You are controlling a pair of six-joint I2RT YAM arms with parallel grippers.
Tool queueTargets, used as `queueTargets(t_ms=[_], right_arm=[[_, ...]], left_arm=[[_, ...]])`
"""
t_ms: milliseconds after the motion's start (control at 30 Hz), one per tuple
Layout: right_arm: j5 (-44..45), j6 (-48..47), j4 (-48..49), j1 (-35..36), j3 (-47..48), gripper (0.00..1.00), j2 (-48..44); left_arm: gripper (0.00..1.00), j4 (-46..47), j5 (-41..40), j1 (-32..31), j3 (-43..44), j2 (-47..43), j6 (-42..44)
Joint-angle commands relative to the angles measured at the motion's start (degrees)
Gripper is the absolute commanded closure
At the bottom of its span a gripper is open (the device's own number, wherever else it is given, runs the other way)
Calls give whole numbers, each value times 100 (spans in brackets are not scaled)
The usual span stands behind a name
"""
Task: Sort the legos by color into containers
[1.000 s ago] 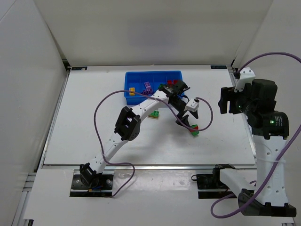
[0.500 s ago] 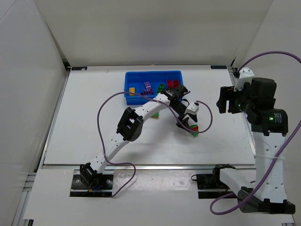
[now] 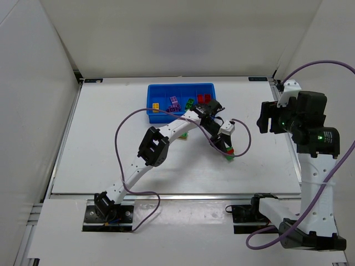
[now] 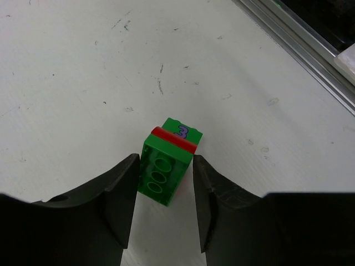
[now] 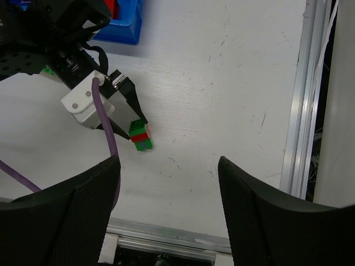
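Observation:
A small stack of legos (image 4: 166, 166), green with a red layer and a "3" on its end, lies on the white table right of centre (image 3: 228, 153). My left gripper (image 4: 165, 160) is down at the table, and both black fingers are closing toward the stack's sides. The right wrist view shows the same stack (image 5: 140, 136) at the left gripper's tips. My right gripper (image 5: 168, 163) hangs high at the right side (image 3: 266, 119), open and holding nothing. The blue tray of containers (image 3: 180, 87) at the back holds yellow (image 3: 156, 105), purple (image 3: 174, 102), green (image 3: 189, 103) and red (image 3: 204, 99) legos.
Another green and yellow lego (image 3: 182, 134) lies on the table beside the left arm's forearm. The left arm's purple cable (image 3: 122, 127) loops over the table. A metal rail (image 5: 297, 111) runs along the table's right edge.
My left gripper came down and drew its fingers in from wide apart toward the sides of the green and red stack. The right arm barely moved.

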Motion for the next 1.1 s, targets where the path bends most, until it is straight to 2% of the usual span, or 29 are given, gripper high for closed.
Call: queueTargets(t_ms=[0, 167, 233, 367, 500, 567, 600, 633, 667, 700, 733, 767, 800, 833, 900, 933, 1000, 1067], right_arm=[[-80, 10, 73, -24, 207, 26, -8], [-115, 10, 81, -32, 171, 26, -17], [-159, 19, 117, -33, 136, 27, -26], [-255, 63, 222, -24, 13, 27, -61], [-440, 133, 380, -24, -162, 28, -131], [-519, 177, 468, -24, -285, 28, -166], [-554, 212, 494, -24, -338, 28, -184], [-563, 212, 503, -24, -365, 28, -184], [-598, 212, 555, -24, -382, 29, -201], [-607, 238, 573, -15, -417, 29, -219], [-616, 247, 600, -15, -444, 28, -219], [-660, 247, 617, -24, -470, 29, -236], [-677, 256, 644, -24, -505, 28, -254], [-695, 256, 661, -24, -523, 28, -263], [-695, 247, 679, -15, -532, 28, -254], [-686, 239, 679, -24, -515, 28, -245], [-651, 247, 670, -24, -479, 28, -219], [-625, 230, 644, -24, -435, 28, -228]], left_arm=[[47, 42, 230, -55, -105, -214, 113], [59, 33, 169, -20, -763, -601, 184], [67, 33, 160, 50, -1045, -742, 114], [78, 15, 405, 278, -1476, -1058, -544], [87, 67, 406, 498, -2617, -1760, -450], [88, 610, 301, 621, -3627, -2392, -545], [89, 1361, 196, 665, -4005, -2856, -955], [90, 1830, 134, 761, -4800, -3104, -1290], [90, 2330, 46, 806, -5174, -3350, -1972], [90, 3536, -155, 850, -5595, -3857, -2327], [78, 4192, -322, 894, -6365, -4106, -2696], [60, 4756, -541, 894, -6668, -4300, -3082], [45, 5092, -874, 877, -6828, -4519, -3408], [36, 5182, -1069, 851, -6865, -4556, -3455], [36, 4868, -1420, 649, -6515, -4496, -3542], [37, 4710, -2188, 552, -6374, -4400, -3769], [39, 4586, -2651, 280, -6065, -4320, -4051], [39, 5172, -3108, 139, -6361, -4416, -4403]])
